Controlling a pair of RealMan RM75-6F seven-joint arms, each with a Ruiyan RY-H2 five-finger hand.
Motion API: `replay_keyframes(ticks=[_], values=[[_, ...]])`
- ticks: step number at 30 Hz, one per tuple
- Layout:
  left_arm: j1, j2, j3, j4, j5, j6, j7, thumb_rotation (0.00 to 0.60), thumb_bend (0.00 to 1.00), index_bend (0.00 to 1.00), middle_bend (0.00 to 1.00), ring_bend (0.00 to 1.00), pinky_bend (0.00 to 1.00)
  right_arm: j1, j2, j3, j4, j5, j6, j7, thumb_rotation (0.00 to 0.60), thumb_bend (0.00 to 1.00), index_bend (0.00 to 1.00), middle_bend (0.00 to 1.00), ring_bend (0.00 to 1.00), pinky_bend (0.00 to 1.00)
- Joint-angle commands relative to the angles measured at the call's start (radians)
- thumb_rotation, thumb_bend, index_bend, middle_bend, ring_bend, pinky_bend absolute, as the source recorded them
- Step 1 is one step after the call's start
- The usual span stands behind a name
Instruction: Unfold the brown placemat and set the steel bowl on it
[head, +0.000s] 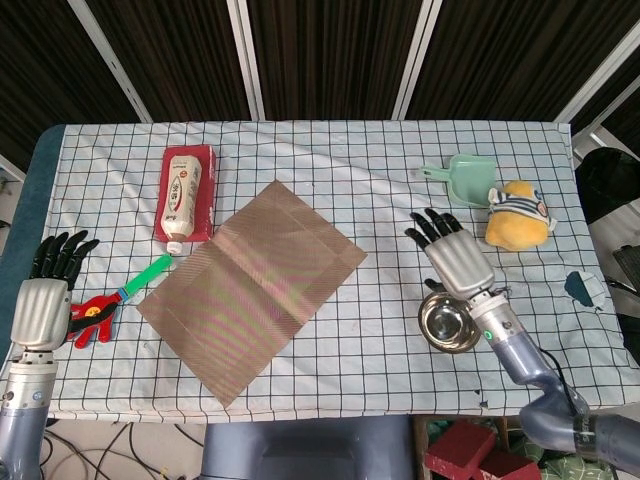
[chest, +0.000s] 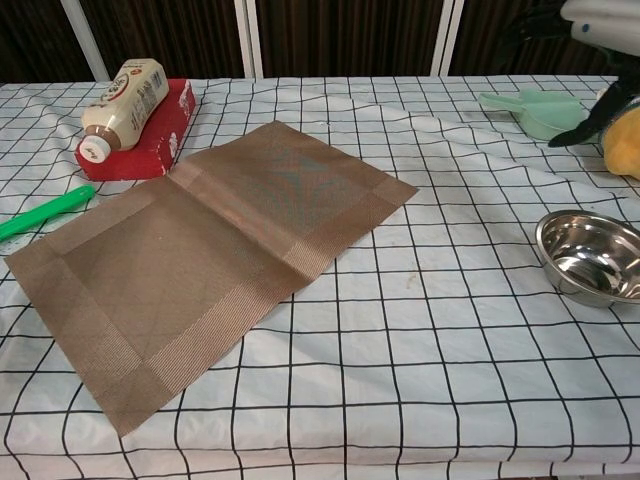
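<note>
The brown placemat (head: 253, 287) (chest: 205, 257) lies spread flat on the checked cloth, left of centre, with a fold crease across its middle. The steel bowl (head: 449, 322) (chest: 592, 257) stands upright and empty on the cloth to the right of the mat, apart from it. My right hand (head: 452, 257) (chest: 598, 45) hovers above the bowl's far side, fingers spread, holding nothing. My left hand (head: 43, 297) is at the table's left edge, fingers apart and empty; the chest view does not show it.
A white bottle (head: 184, 197) lies on a red box (head: 205, 160) behind the mat. A green-handled tool (head: 138, 281) lies left of the mat. A mint scoop (head: 461, 179) and a yellow plush toy (head: 517, 218) sit at the back right.
</note>
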Motion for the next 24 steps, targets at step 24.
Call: replay_keyframes(ticks=[24], values=[[-0.001,-0.066,-0.038,0.115,0.022,0.023,0.021,0.600,0.06,0.13,0.07,0.00,0.00,0.269,-0.257,-0.143,0.543,-0.285,-0.057,0.356,0.600,0.00,0.25,0.12,0.10,0.20]])
